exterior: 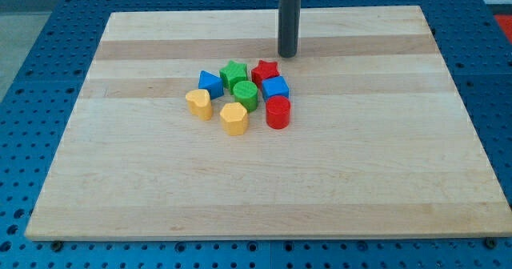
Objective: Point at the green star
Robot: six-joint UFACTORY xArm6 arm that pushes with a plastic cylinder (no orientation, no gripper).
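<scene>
The green star [233,74] sits in a tight cluster of blocks near the board's middle, toward the view's top. My tip [287,54] is at the lower end of the dark rod, up and to the right of the green star, a short gap away. It stands just above the red star [265,70] and touches no block.
Around the green star are a blue triangular block [210,83], a green cylinder [246,95], a blue cube [275,87], a red cylinder [278,112], a yellow heart [199,102] and a yellow hexagon [234,118]. The wooden board [120,181] lies on a blue perforated table.
</scene>
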